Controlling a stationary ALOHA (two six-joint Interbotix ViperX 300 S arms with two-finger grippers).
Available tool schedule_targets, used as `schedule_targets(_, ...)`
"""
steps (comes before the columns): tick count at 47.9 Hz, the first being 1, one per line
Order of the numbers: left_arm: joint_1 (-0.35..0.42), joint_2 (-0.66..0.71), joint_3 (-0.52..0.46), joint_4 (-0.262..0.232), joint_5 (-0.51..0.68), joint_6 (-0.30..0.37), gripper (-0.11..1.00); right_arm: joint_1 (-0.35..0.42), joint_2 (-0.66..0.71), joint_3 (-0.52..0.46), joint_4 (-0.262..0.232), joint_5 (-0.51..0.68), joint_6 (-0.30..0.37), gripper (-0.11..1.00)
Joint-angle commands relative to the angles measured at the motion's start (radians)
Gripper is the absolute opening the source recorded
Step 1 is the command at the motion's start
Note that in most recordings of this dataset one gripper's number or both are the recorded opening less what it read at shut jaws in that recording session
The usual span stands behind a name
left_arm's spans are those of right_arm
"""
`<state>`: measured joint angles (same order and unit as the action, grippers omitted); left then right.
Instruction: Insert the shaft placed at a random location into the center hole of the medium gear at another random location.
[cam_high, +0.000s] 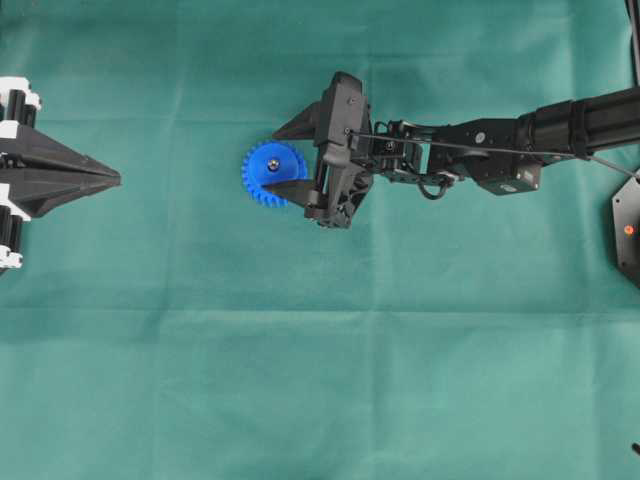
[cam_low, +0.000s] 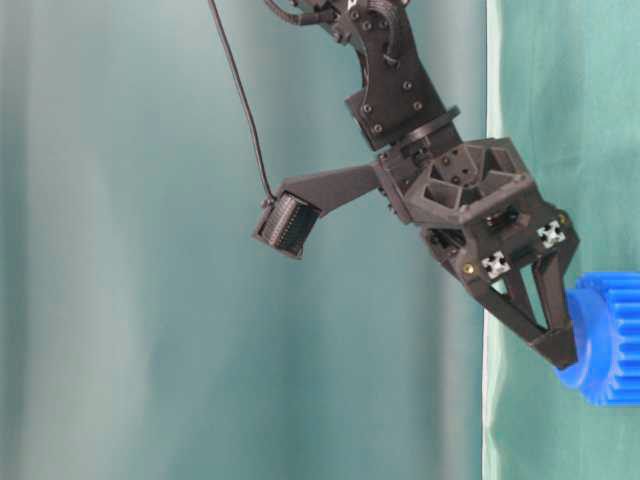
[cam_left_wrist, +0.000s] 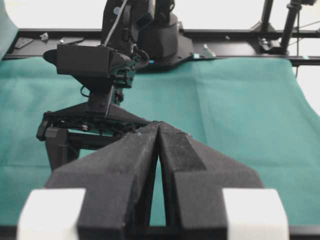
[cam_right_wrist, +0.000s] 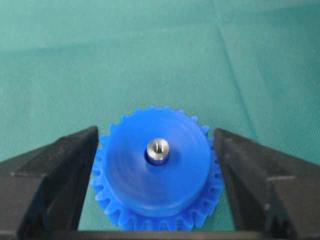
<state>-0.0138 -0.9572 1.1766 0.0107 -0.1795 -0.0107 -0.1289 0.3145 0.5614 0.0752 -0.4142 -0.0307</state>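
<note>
With the small silvery metal shaft seated upright in the bright blue plastic toothed gear, the right gripper straddles it, jaws apart and empty; the left gripper idles, jaws together.

In the overhead view the medium gear lies flat on the table cloth, a little left of the frame's centre and in its upper half. The shaft stands in the center hole of the gear's hub (seen end-on in the right wrist view). The right gripper reaches in from the right edge, one finger above the gear and one below it. The left gripper sits at the left edge, well apart from the gear.
</note>
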Motion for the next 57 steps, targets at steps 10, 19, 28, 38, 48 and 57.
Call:
schedule_targets(10, 0.003, 0.006, -0.017, 0.003, -0.006, 0.002, 0.00, -0.002, -0.058, -0.023, 0.005, 0.006, -0.008, 0.84)
schedule_targets(19, 0.003, 0.006, -0.017, 0.003, -0.006, 0.002, 0.00, -0.002, -0.124, -0.023, 0.003, 0.048, -0.008, 0.84)
schedule_targets(28, 0.003, 0.006, -0.018, 0.003, -0.006, 0.000, 0.00, 0.002, -0.169, -0.023, 0.002, 0.074, -0.008, 0.84)
schedule_targets(38, 0.005, 0.006, -0.018, 0.003, -0.006, 0.000, 0.00, 0.003, -0.172, -0.017, 0.002, 0.075, -0.008, 0.84)
schedule_targets(48, 0.006, 0.006, -0.017, 0.003, -0.005, -0.002, 0.00, 0.006, -0.199, 0.009, 0.002, 0.080, -0.008, 0.84)
schedule_targets(57, 0.006, 0.006, -0.018, 0.003, -0.006, 0.000, 0.00, 0.012, -0.288, 0.077, 0.002, 0.080, -0.008, 0.83)
